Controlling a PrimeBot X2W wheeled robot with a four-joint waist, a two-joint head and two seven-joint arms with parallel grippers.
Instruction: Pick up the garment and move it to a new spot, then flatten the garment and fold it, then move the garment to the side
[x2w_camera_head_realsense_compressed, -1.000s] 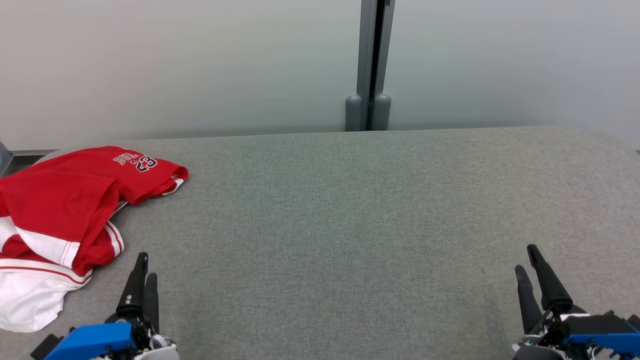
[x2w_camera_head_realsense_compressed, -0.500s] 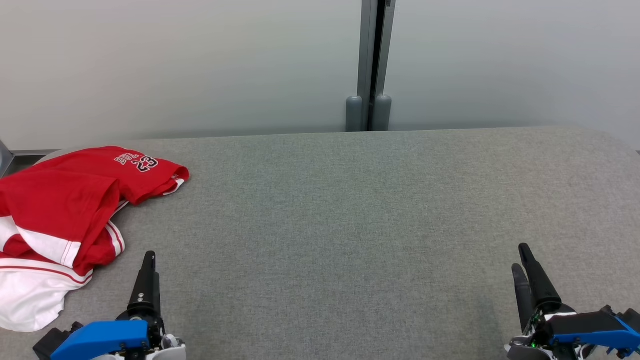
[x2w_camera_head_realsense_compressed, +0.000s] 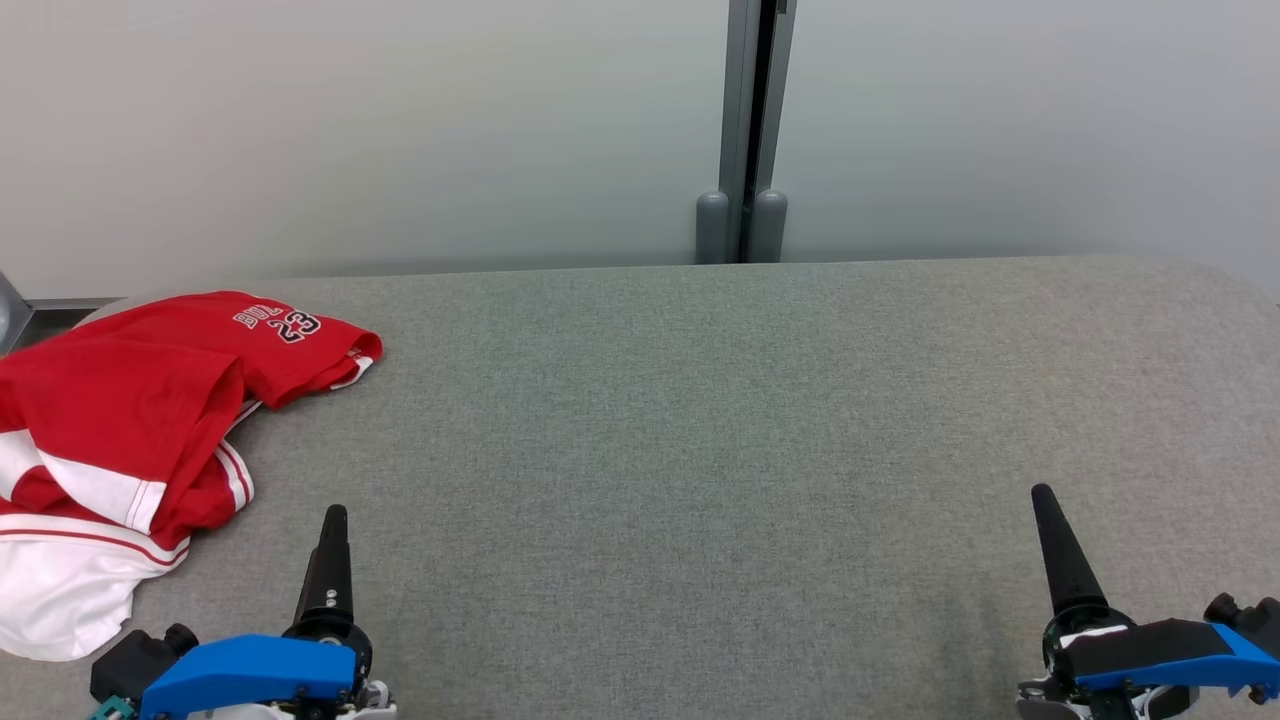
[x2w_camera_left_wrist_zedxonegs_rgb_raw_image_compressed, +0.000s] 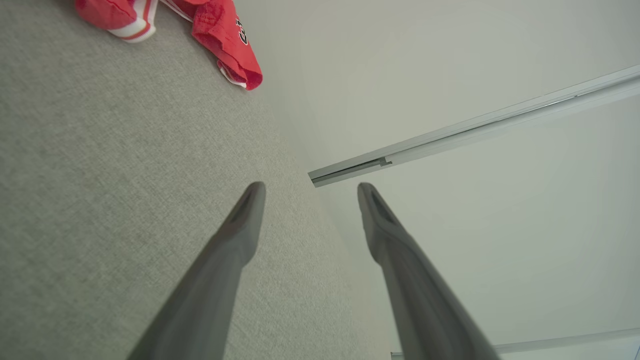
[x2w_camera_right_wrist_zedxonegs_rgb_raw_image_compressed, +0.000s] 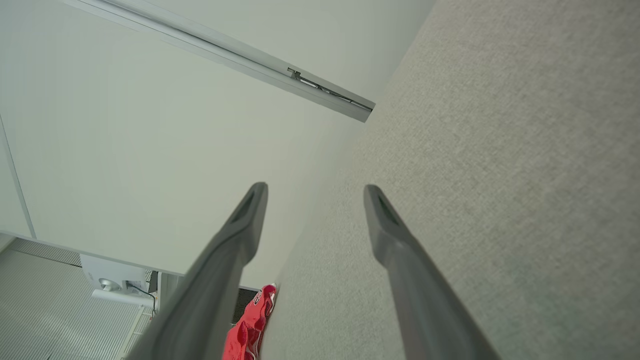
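The garment (x2w_camera_head_realsense_compressed: 130, 420), a red jersey with white trim and a printed number, lies crumpled at the far left of the grey fabric-covered table (x2w_camera_head_realsense_compressed: 700, 420); part of it hangs past the left edge. My left gripper (x2w_camera_head_realsense_compressed: 333, 520) is low at the front left, just right of the garment and apart from it. In the left wrist view it (x2w_camera_left_wrist_zedxonegs_rgb_raw_image_compressed: 311, 189) is open with nothing between its fingers, and the garment (x2w_camera_left_wrist_zedxonegs_rgb_raw_image_compressed: 220, 30) is at the top. My right gripper (x2w_camera_head_realsense_compressed: 1044, 497) is at the front right, open and empty (x2w_camera_right_wrist_zedxonegs_rgb_raw_image_compressed: 315, 189), with the garment (x2w_camera_right_wrist_zedxonegs_rgb_raw_image_compressed: 250, 325) far off.
A pale wall runs along the table's far edge, with a grey vertical post (x2w_camera_head_realsense_compressed: 745, 130) at its middle. Beyond the table's left end, the right wrist view has a ribbed upright surface and a white device (x2w_camera_right_wrist_zedxonegs_rgb_raw_image_compressed: 107, 282).
Both grippers have turned about their wrists, so each pair of fingers now lines up edge-on in the head view. The left gripper has shifted a little right. The garment has not moved.
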